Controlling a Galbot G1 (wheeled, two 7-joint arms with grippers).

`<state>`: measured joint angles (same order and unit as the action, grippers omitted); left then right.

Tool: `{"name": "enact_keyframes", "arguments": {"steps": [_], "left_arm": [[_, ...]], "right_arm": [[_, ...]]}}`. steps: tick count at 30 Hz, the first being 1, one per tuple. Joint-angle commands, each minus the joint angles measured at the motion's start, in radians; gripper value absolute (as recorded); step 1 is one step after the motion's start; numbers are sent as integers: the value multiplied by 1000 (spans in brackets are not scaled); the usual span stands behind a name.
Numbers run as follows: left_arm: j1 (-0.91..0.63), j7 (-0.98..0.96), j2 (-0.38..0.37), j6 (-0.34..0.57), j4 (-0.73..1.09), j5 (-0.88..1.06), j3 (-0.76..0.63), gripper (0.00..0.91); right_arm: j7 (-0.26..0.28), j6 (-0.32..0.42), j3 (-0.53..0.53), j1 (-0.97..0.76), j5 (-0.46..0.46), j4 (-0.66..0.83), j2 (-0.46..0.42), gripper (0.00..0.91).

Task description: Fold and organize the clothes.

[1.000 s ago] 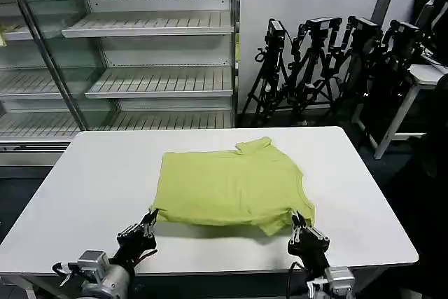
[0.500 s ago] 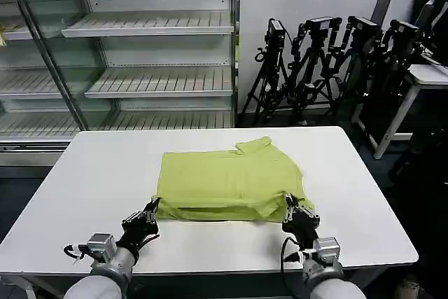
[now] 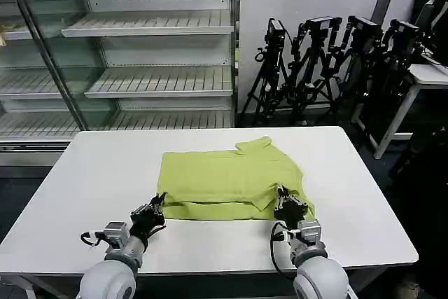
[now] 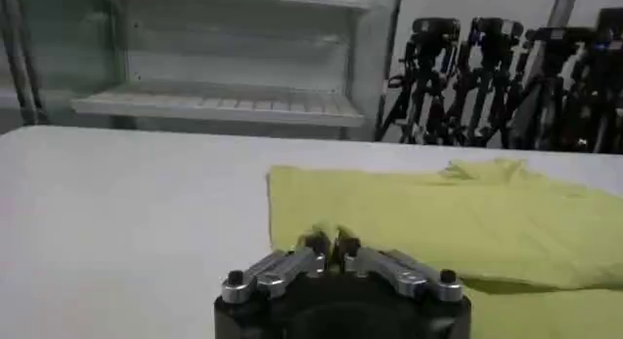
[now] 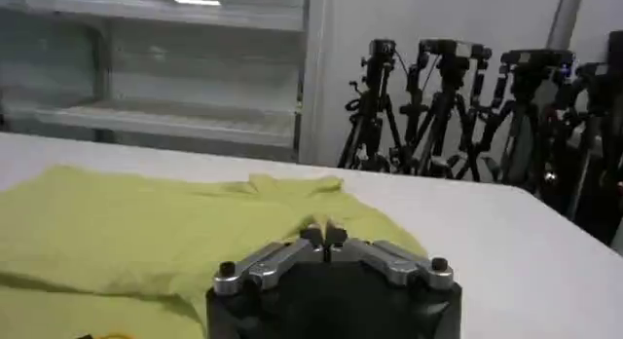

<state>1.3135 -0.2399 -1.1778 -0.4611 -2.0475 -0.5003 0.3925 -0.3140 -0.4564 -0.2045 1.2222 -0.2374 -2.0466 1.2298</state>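
Plain lime-green short-sleeved collared shirt lies folded on the white table. Left gripper pinches the shirt's near-left hem; right gripper pinches its near-right hem.

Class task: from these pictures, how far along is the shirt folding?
Done: the shirt lies partly folded on the table. In hand: the left tool and right tool each pinch a near corner, lifting the near edge. Left: finish the fold and tidy.

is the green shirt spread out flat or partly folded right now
Partly folded. The shirt has its near hem doubled over in a layered band, pinched by the left gripper and right gripper.
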Motion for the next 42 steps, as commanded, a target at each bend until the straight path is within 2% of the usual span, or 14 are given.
{"name": "enact_keyframes", "arguments": {"steps": [1,11,17,29,30,31,32,34,36,42], "left_arm": [[19,-4,-13,2,8,16,3,907],[101,-6,-47,-7,-55,14,35,907],[97,-9,-44,-17,-35,8,36,907],[49,-16,-42,-33,22,5,14,907],[47,-15,-41,-30,26,5,12,595],[47,-15,-41,-25,31,5,11,222],[48,-15,-40,-19,34,5,8,40],[49,-15,-38,-20,38,5,6,40],[51,-16,-36,-24,44,6,4,40],[52,-16,-32,-26,48,4,5,40]], "right_arm": [[33,6,9,-3,73,40,11,907],[40,17,-75,118,65,-59,-3,907],[8,-53,-147,179,-7,-72,-2,907],[-38,-115,-192,175,-102,-20,3,907],[-38,-115,-191,174,-106,-18,4,907],[-39,-115,-190,174,-108,-18,5,907],[-41,-115,-187,174,-115,-17,7,443],[-42,-112,-184,174,-117,-17,9,81],[-42,-104,-180,173,-114,-14,9,0],[-37,-96,-170,170,-114,-17,9,0]]}}
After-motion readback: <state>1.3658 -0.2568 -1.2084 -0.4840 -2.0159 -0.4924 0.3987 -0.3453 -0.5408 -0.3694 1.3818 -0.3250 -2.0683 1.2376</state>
